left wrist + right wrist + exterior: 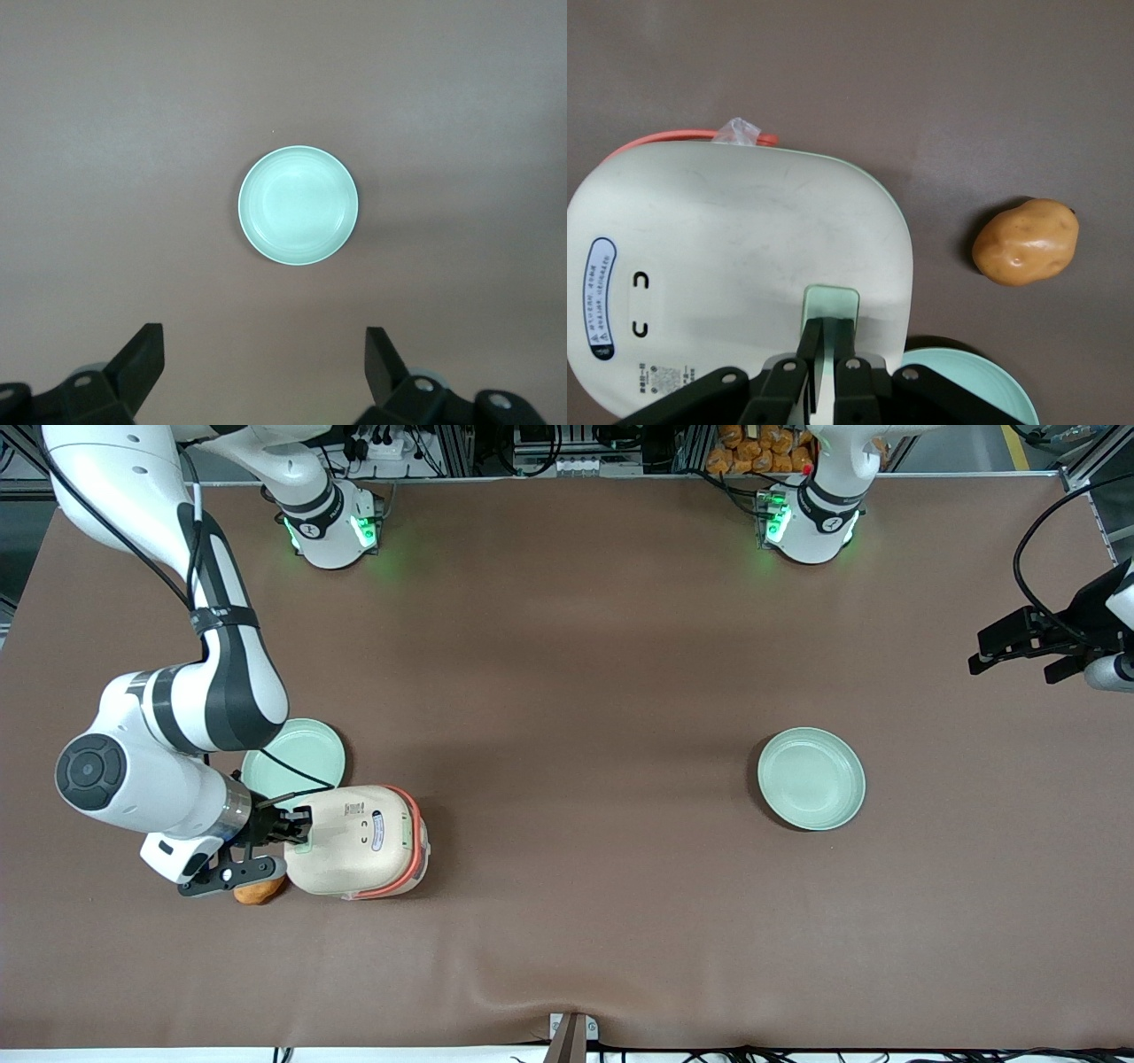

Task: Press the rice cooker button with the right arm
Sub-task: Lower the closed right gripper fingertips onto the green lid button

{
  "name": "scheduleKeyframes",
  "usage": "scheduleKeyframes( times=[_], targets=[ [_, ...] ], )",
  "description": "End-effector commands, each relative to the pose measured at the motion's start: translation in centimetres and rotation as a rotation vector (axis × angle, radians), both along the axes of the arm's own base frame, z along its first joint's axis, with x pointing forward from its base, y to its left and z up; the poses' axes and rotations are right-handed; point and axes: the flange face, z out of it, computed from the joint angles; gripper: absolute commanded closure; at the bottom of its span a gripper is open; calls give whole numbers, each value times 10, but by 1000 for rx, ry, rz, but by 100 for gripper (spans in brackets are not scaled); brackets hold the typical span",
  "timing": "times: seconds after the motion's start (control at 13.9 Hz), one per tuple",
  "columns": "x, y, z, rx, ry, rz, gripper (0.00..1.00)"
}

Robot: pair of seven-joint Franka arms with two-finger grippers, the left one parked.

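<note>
My black two-finger gripper (pixel 829 335), fingers pinched closed, sits on the pale mint rounded-square button (pixel 831 305) at the lid edge of the cream-lidded, mint-bodied rice cooker (pixel 359 840), lower left of the front view. I'd push straight down, staying centred.

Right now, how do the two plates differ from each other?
One plate lies beside the rice cooker, partly covered by the right arm; the other plate lies in the open toward the parked arm's end, fully visible. The gripper, fingers closed together, rests on the button close to the first plate, far from the other. Both are round, pale green and empty.
</note>
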Motion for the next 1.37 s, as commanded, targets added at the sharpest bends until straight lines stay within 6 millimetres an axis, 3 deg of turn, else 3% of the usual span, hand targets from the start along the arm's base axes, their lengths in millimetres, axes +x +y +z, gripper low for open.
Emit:
scheduleKeyframes(
  times=[0.0,0.58,0.87,1.3],
  targets=[
    [5,-2,-5,-6,2,13,88],
    [9,-4,-30,-12,2,41,88],
    [10,-3,-27,-11,-5,41,87],
    [11,7,-2,0,-33,41,85]
  ],
)
